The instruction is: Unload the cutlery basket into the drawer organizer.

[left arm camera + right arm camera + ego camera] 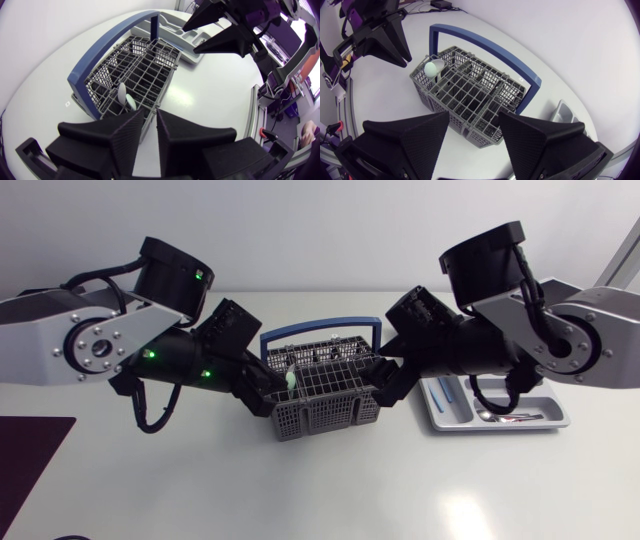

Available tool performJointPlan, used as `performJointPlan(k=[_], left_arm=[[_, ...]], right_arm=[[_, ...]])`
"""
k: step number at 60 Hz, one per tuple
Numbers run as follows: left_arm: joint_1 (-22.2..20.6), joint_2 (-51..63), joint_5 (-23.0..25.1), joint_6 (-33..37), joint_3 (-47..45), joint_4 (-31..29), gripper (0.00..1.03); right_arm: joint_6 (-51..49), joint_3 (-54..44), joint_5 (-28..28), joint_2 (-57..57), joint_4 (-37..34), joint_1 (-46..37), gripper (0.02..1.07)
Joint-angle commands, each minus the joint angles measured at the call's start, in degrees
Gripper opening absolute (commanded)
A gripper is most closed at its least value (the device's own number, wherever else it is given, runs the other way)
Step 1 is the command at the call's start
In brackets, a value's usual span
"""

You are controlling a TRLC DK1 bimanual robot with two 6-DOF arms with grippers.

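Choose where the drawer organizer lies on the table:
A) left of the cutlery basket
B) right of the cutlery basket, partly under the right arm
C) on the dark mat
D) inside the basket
B: the drawer organizer sits right of the cutlery basket, with the right arm over it.

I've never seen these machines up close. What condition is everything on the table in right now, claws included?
cutlery basket: upright on the table, blue handle raised.
pale green utensil: standing in a corner compartment of the basket, rounded end up.
drawer organizer: flat on the table, cutlery pieces lying in it.
right gripper: open, above the basket.
left gripper: at the basket's corner near the utensil; grip cannot be told.
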Motion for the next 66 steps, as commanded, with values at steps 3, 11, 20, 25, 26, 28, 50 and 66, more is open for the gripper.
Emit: performJointPlan(k=[3,11,20,25,26,28,50,66], left_arm=[[-0.3,2.0,0.5,-3.9,3.6,-2.3,0.36],[-0.2,3.8,0.5,-5.5,5.4,-4.5,0.36],[0.0,5.6,-0.2,-8.1,7.5,-6.7,0.39],[0.0,6.2,-1.3,-8.7,8.0,-6.8,0.40],[0.0,6.4,-1.3,-8.8,8.1,-6.8,0.40],[0.1,6.7,-1.6,-9.1,8.3,-6.8,0.40],[0.1,9.6,-5.2,-10.0,9.7,-6.1,0.43],[-0.2,11.1,-6.0,-10.9,10.7,-4.8,0.43]], right_arm=[[1.1,-1.7,0.2,-0.6,0.2,-0.3,0.74],[1.4,-1.7,0.1,-0.8,0.2,0.1,0.74],[1.3,-1.7,0.1,-1.0,0.1,0.2,0.74],[1.3,-1.8,0.1,-1.0,0.1,0.2,0.74],[1.3,-1.8,0.1,-1.0,0.1,0.3,0.74],[1.3,-1.8,0.1,-1.1,0.1,0.3,0.74],[1.1,-2.5,0.1,-1.6,0.1,0.5,0.74],[1.4,-3.2,0.1,-1.7,0.3,1.2,0.74]])
